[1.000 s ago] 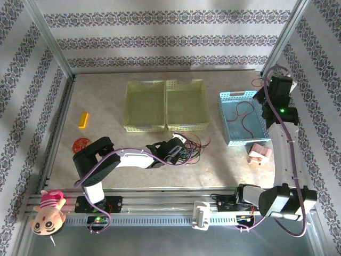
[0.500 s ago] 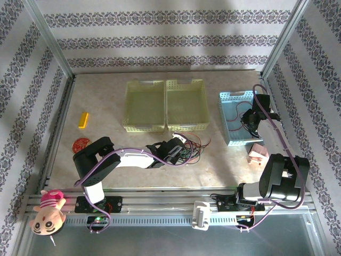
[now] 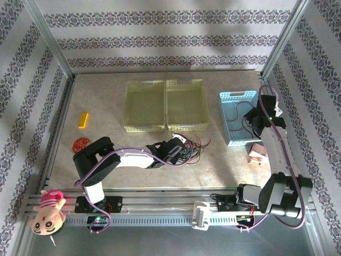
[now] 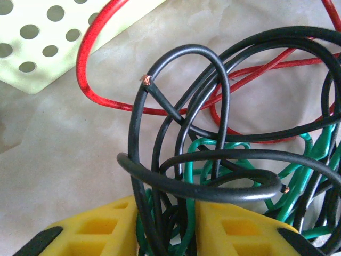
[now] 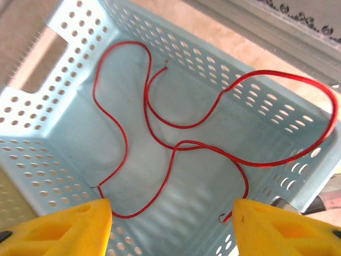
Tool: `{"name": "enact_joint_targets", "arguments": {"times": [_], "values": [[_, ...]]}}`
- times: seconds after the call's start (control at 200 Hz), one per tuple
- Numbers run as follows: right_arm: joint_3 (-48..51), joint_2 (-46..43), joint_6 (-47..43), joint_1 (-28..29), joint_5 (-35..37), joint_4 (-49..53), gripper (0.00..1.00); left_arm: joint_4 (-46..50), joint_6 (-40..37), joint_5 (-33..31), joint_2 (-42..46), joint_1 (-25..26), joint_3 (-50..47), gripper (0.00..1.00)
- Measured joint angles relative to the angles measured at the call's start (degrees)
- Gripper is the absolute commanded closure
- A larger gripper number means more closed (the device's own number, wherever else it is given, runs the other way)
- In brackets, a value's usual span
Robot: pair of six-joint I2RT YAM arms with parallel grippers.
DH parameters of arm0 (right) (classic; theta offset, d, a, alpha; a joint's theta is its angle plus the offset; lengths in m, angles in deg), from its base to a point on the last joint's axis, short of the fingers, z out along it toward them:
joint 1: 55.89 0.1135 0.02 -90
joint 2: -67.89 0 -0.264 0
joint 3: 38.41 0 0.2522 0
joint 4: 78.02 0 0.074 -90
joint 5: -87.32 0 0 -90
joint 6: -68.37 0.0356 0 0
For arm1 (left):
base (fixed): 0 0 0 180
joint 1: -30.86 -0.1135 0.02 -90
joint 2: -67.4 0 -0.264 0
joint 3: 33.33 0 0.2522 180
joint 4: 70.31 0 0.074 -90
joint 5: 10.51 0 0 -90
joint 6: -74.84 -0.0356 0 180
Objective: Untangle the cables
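Cables [image 4: 187, 49], black and green, run bunched between the closed fingers of the left claw [image 4: 168, 229]. The knot lies on the counter [image 3: 106, 101], with red loops spilling outward. The right claw [image 5: 171, 208] hangs open over the blue basket [image 5: 48, 106], where two red wires lie loose. Those strands look sorted. Next, the right claw should cross to the knot and draw out a free end.

Left claw [image 4: 166, 216] sits pinched narrow; right claw [image 5: 173, 213] gapes wide.
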Motion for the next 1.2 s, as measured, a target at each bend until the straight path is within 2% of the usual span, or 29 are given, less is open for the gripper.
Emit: {"name": "enact_joint_targets", "arguments": {"times": [0.1,0.2,0.385,0.52,0.665,0.899,1.199], "values": [[0.02,-2.69,-1.11,0.07,-3.19,0.83,0.41,0.0,0.0,0.0,0.0,0.0,0.0,0.7],[0.66,-3.48,-3.28,2.99,-8.04,1.14,0.42,0.0,0.0,0.0,0.0,0.0,-0.02,0.7],[3.15,-1.55,-9.4,21.79,-19.17,0.76,0.43,0.0,0.0,0.0,0.0,0.0,-0.02,0.69],[4.9,4.28,-11.47,29.09,-23.47,0.33,0.44,0.0,0.0,0.0,0.0,0.0,-0.02,0.69],[5.53,12.31,-12.13,31.47,-23.08,0.33,0.43,0.0,0.0,0.0,0.0,0.0,-0.02,0.69],[2.86,22.51,-13.09,32.83,-17.73,-0.28,0.44,0.0,0.0,0.0,0.0,0.02,-0.02,0.69],[-2.75,29.51,-14.14,37.75,-8.04,-2.01,0.45,0.04,0.0,0.0,0.0,0.02,-0.02,0.69]]}}
